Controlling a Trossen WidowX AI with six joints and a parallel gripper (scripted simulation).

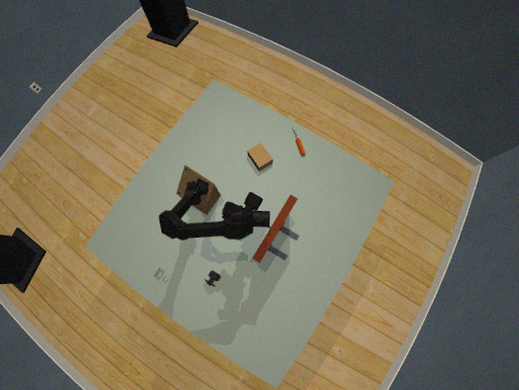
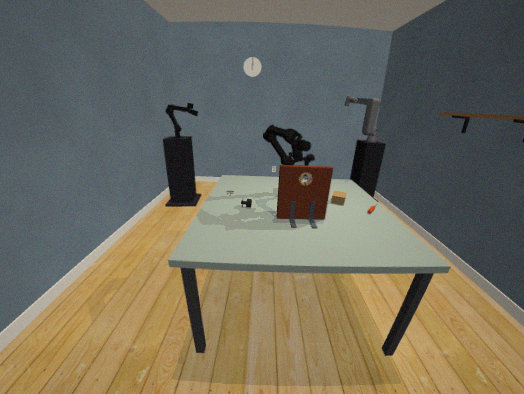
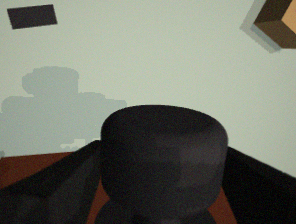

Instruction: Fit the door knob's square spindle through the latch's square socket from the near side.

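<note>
Door knob: the tool is gripping it firmly, pressing against the upright wooden door panel. Spindle insertion apparently proceeding; plate seating unconfirmed, contact hidden.

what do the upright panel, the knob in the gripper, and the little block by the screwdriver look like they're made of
The upright panel: reddish-brown, matte, probably stained or painted wood; no grain is visible.
The knob, clamped in the gripper: dark charcoal with a dull sheen, so metal or plastic; it can't be told which.
The block: pale tan top, darker sides, likely bare wood.
</note>
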